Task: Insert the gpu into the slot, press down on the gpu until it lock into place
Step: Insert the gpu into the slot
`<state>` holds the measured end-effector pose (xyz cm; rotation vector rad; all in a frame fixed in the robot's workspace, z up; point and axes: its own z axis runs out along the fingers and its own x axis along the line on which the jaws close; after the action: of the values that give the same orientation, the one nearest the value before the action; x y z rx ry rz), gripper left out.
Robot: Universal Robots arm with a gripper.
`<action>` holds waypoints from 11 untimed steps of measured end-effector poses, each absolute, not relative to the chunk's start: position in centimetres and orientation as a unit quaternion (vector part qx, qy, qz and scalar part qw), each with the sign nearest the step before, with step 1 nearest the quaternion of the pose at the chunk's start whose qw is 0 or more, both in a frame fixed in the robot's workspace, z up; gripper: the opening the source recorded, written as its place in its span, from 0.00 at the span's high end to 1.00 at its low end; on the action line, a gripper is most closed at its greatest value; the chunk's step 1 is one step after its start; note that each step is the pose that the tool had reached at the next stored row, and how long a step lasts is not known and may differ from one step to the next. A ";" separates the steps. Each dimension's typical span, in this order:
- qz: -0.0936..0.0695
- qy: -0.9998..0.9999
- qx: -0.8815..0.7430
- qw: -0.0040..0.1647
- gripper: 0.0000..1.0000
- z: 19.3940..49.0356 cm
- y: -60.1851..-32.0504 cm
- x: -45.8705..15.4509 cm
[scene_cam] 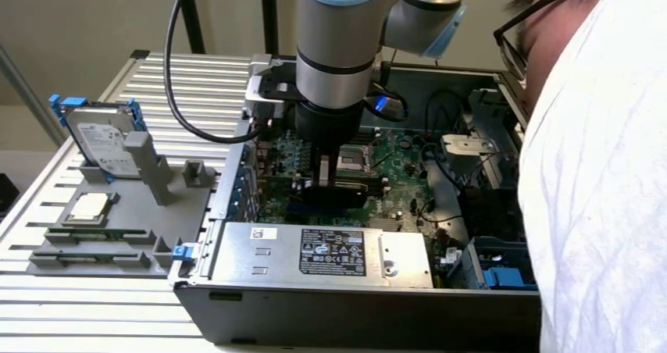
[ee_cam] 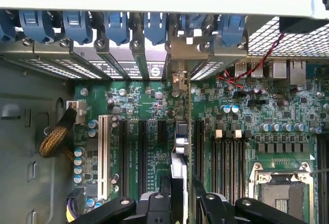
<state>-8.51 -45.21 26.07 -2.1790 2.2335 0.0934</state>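
Note:
My gripper (scene_cam: 336, 183) hangs inside the open computer case and is shut on the gpu (scene_cam: 344, 190), a black card held upright just above the motherboard (scene_cam: 401, 162). From the wrist camera I look down the card's thin edge (ee_cam: 180, 157). One finger (ee_cam: 164, 203) stands on each side of it. The card's metal bracket (ee_cam: 179, 80) reaches toward the case's rear openings. A sliver of blue under the card's end looks like the slot (scene_cam: 300, 209); in the wrist view the card hides it.
A silver power-supply box (scene_cam: 323, 251) lies at the case's near edge. Black sockets (ee_cam: 141, 152) and a white one (ee_cam: 103, 154) flank the card. A person in a white shirt (scene_cam: 604, 212) leans in at the exterior view's right. A hard drive (scene_cam: 105, 138) stands on the grey rack.

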 end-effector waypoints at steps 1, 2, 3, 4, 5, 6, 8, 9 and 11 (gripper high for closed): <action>0.030 0.715 -0.698 0.010 0.74 26.1 -45.2 -8.5; 0.030 0.715 -0.698 0.010 0.74 26.1 -45.2 -8.5; 0.030 0.715 -0.698 0.010 0.74 26.0 -45.2 -8.5; 0.030 0.715 -0.698 0.010 0.74 26.0 -45.2 -8.5; 0.030 0.715 -0.698 0.010 0.74 26.0 -45.2 -8.5; 0.030 0.715 -0.698 0.010 0.74 26.0 -45.2 -8.5; 0.030 0.715 -0.698 0.010 0.74 26.0 -45.2 -8.5; 0.030 0.715 -0.698 0.010 0.74 26.0 -45.2 -8.5; 0.030 0.715 -0.698 0.010 0.74 26.0 -45.2 -8.5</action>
<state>-8.51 -45.21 26.02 -2.1789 2.2334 0.0935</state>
